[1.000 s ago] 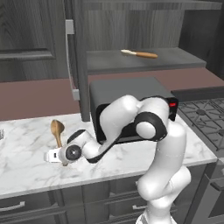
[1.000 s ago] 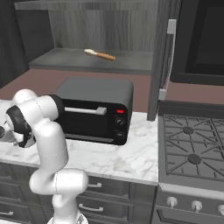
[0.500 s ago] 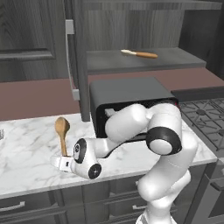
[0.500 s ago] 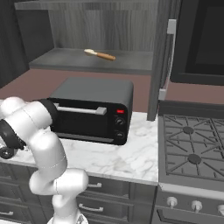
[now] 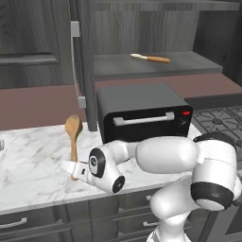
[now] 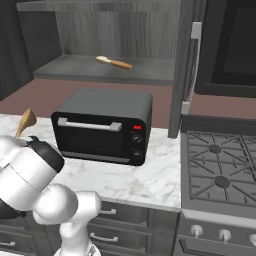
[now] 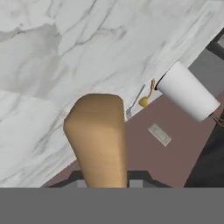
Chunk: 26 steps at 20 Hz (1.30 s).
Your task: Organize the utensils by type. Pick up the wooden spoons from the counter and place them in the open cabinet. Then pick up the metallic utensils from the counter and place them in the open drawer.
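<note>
The arm has swung lower and nearer the counter's (image 5: pixel 28 165) front edge over the last second, and the gripper (image 5: pixel 71 168) now sits at the handle end of the mid-brown wooden spoon (image 5: pixel 73 137), whose bowl points toward the wall; in the hand view the handle rises from between the fingers, apparently clamped, though the tips themselves are hidden, so the grasp is judged made and the lift to the cabinet (image 5: pixel 156 66) is under way. On the open cabinet's grey shelf lies the cream-bowled wooden spoon (image 5: pixel 150 58), so one of two is placed. The silver fork (image 7: pixel 134 105) and gold spoon (image 7: pixel 146 98) lie by the paper-towel roll (image 7: pixel 188 91), well apart from the toaster oven (image 5: pixel 144 116)
</note>
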{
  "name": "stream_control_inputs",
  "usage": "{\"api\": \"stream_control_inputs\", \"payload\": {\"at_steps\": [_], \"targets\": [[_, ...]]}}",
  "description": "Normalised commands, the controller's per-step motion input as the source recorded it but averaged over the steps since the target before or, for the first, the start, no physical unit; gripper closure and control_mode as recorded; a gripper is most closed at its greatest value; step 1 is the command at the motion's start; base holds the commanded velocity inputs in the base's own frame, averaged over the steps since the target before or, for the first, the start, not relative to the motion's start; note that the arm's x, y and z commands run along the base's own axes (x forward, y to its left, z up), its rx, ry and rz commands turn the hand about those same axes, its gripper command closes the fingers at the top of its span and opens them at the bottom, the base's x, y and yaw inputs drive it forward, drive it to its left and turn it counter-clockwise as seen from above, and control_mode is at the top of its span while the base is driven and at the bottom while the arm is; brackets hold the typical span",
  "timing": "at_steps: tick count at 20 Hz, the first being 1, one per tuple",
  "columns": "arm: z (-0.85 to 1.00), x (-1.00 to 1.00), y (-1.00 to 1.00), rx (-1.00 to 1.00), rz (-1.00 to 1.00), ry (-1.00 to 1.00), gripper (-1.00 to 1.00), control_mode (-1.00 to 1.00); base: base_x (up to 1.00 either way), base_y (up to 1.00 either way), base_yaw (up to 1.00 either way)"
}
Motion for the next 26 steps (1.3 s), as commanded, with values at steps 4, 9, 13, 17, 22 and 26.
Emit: {"api": "stream_control_inputs", "payload": {"at_steps": [4, 9, 13, 17, 22, 26], "targets": [[0.34, -0.64, -0.18, 0.22, -0.01, -0.04, 1.00, -1.00, 0.00, 0.00, 0.00], [0.30, -0.66, -0.38, 0.29, 0.01, -0.12, 1.00, -1.00, 0.00, 0.00, 0.00], [0.52, -0.66, -0.31, 0.28, 0.05, -0.04, 1.00, -1.00, 0.00, 0.00, 0.00], [0.78, -0.55, -0.20, 0.23, 0.11, -0.03, 1.00, -1.00, 0.00, 0.00, 0.00], [0.81, -0.43, -0.19, 0.20, 0.14, -0.14, 1.00, -1.00, 0.00, 0.00, 0.00], [0.66, -0.36, -0.55, 0.21, 0.04, -0.31, 1.00, -1.00, 0.00, 0.00, 0.00]]}}
